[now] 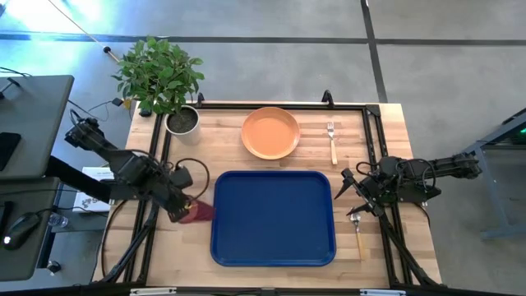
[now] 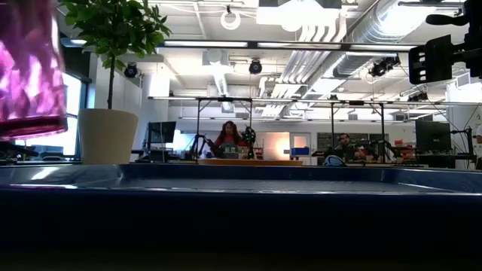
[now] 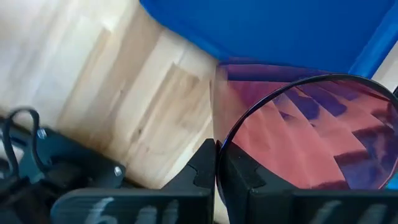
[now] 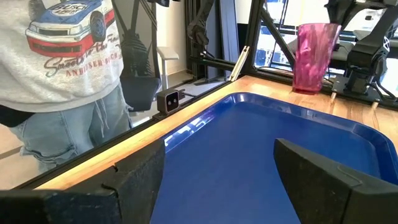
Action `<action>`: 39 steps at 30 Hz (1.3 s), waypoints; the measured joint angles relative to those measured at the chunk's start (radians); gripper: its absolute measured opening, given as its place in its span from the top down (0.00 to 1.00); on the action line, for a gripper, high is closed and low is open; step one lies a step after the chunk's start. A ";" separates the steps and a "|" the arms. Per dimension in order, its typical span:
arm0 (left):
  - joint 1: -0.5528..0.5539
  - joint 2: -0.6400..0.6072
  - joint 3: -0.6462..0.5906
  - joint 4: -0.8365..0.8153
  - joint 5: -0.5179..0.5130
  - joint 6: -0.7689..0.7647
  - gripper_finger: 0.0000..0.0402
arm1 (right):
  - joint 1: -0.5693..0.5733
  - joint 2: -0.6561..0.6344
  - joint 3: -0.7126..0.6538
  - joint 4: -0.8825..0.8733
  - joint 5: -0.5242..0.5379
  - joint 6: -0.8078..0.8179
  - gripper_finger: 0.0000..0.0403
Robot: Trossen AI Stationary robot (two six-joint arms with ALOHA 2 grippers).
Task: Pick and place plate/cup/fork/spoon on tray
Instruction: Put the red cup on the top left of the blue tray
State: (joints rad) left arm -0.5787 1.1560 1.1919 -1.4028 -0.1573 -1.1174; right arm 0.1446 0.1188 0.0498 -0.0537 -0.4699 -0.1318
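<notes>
The left gripper is closed on the cup, held just beside the tray's left edge. The cup should clear the rim, stay upright, then lower onto bare tray. The right gripper hangs open near the spoon.

The left arm reaches in from the bench's left side, bent at the elbow, its left gripper raised with fingers closed on the cup. The right arm extends in from the right edge, its right gripper held well above the table with fingers spread apart.
</notes>
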 joint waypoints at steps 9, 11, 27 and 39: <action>0.139 -0.023 0.000 0.135 -0.085 0.190 1.00 | 0.000 0.000 0.000 0.000 0.000 0.000 0.27; 0.182 -0.020 0.001 0.159 -0.085 0.241 0.99 | 0.000 0.000 0.000 0.000 0.000 0.000 0.27; 0.499 0.025 0.049 0.252 -0.001 0.625 0.99 | 0.000 0.000 0.000 0.000 0.000 0.000 0.27; 0.641 0.134 0.178 0.224 0.097 0.856 0.99 | 0.000 -0.001 0.000 0.000 0.000 0.000 0.27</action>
State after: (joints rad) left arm 0.0624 1.2897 1.3697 -1.1786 -0.0600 -0.2618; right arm 0.1444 0.1181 0.0498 -0.0536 -0.4694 -0.1318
